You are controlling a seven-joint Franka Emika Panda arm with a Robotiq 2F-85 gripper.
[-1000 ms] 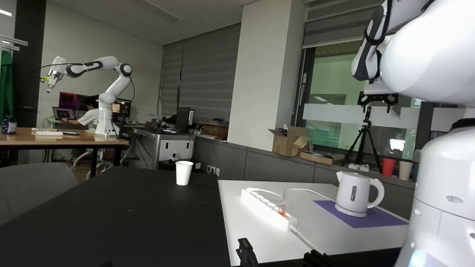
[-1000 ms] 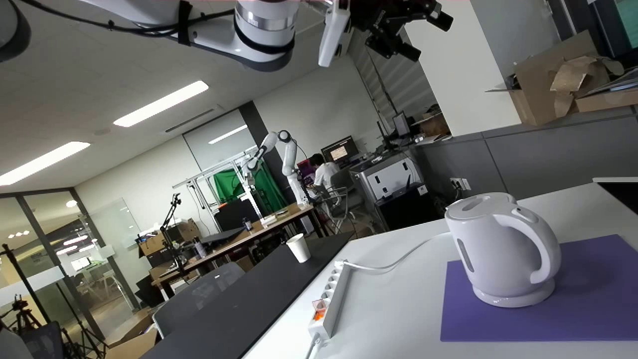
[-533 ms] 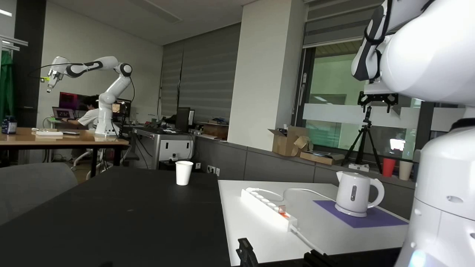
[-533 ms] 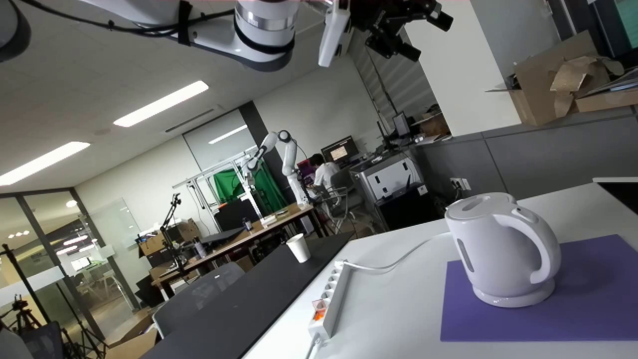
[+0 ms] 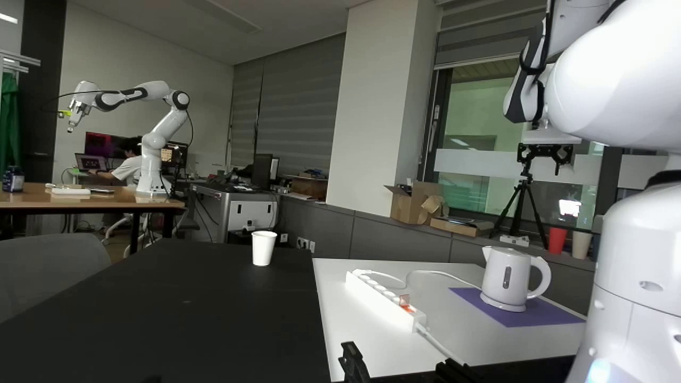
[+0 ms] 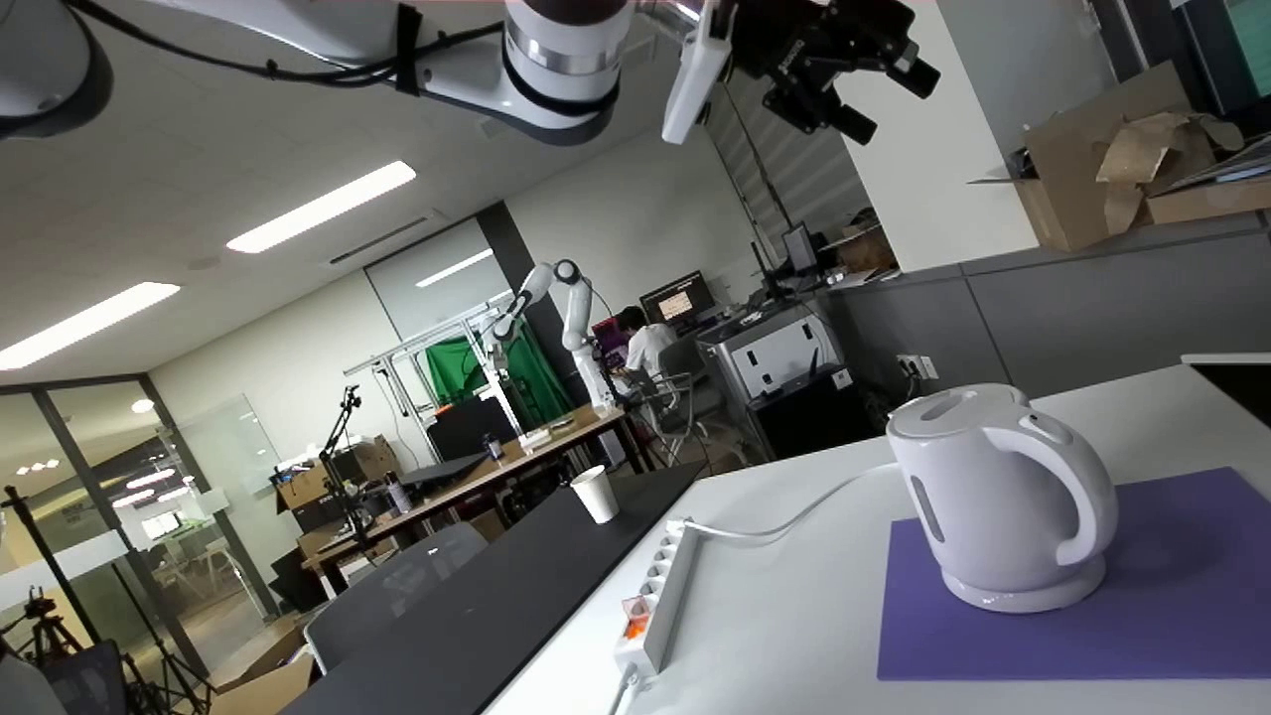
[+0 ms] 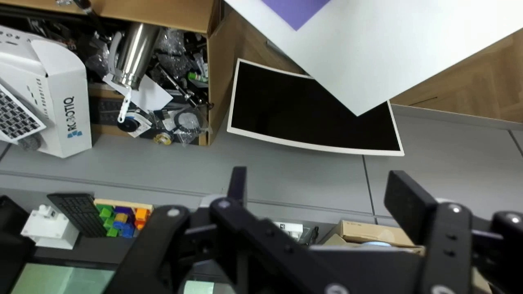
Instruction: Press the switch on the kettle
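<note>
Upright kettle (image 6: 978, 516) on purple sheet (image 6: 1187, 566)

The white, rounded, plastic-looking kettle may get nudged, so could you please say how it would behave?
The white, rounded, plastic-looking kettle probably won't roll, standing upright on its base. Its glossy surface may feel slippery. Pushed high, it might tip, as it stands taller than its base is wide.

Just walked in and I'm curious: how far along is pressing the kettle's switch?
Done: only the setup, it seems; the kettle stands on a purple mat. In hand: nothing yet; the spread fingers are raised and empty, well clear of it. Left: probably the whole reach and press.
</note>
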